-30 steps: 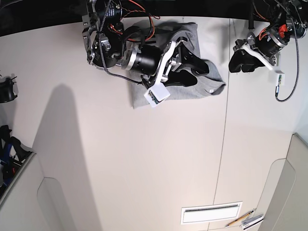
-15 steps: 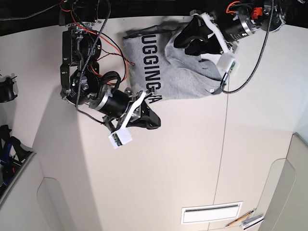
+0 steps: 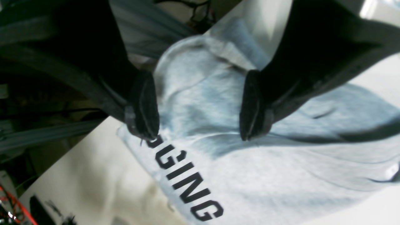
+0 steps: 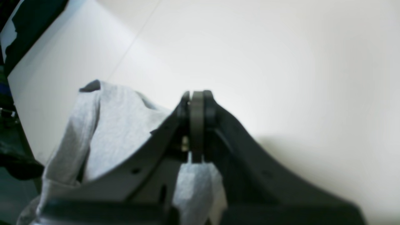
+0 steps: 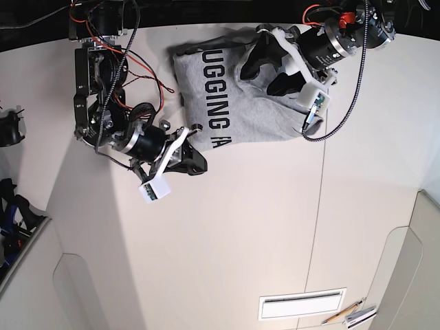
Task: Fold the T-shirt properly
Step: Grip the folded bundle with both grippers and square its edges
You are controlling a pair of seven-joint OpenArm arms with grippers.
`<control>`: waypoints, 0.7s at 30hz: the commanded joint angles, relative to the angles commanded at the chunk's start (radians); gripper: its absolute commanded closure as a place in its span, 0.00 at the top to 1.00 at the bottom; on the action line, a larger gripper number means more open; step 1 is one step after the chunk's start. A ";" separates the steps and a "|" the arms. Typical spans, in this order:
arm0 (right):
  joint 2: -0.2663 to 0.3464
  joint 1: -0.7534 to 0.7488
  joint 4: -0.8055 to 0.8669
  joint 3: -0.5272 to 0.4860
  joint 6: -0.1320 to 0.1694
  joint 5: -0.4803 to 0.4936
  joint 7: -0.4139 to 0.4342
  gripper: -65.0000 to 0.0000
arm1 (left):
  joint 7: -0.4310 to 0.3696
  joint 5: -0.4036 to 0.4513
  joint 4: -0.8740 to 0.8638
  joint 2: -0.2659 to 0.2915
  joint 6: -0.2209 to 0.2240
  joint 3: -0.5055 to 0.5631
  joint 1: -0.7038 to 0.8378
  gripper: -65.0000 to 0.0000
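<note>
Right jaws: my right gripper is pressed together on nothing, above the grey cloth; a tuft of it bunches just behind the pads.
Left jaws: my left gripper stands spread wide, holding nothing, the pads hanging above the cloth, one on each side of a rumpled ridge.
What I hold: nothing, by the look of the base view, where my right gripper sits at the shirt's near edge beside the last black letter.
Where the shirt is: at the far side of the table, lettering up, its right half heaped and creased under my left arm.
Step, as I judge it: spreading the shirt flat before any fold.
Risk, right side: no pinch. A hard pull could slip the cloth free, or drag the whole shirt instead of stretching it.
Risk, left side: closing on that ridge may catch two layers and lock the crease in.
</note>
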 joint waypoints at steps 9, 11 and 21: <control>0.000 -0.158 0.001 -0.045 0.019 0.315 -0.175 0.00 | 0.000 0.023 0.001 0.011 0.040 -0.094 -0.002 0.68; -0.001 -0.174 0.003 -0.056 0.020 0.357 -0.183 0.00 | 0.004 -0.029 0.001 0.012 0.026 -0.178 -0.003 0.68; -0.070 -0.179 0.004 -0.300 0.023 0.338 -0.200 0.00 | 0.072 -0.241 0.002 0.011 -0.040 -0.578 -0.003 0.68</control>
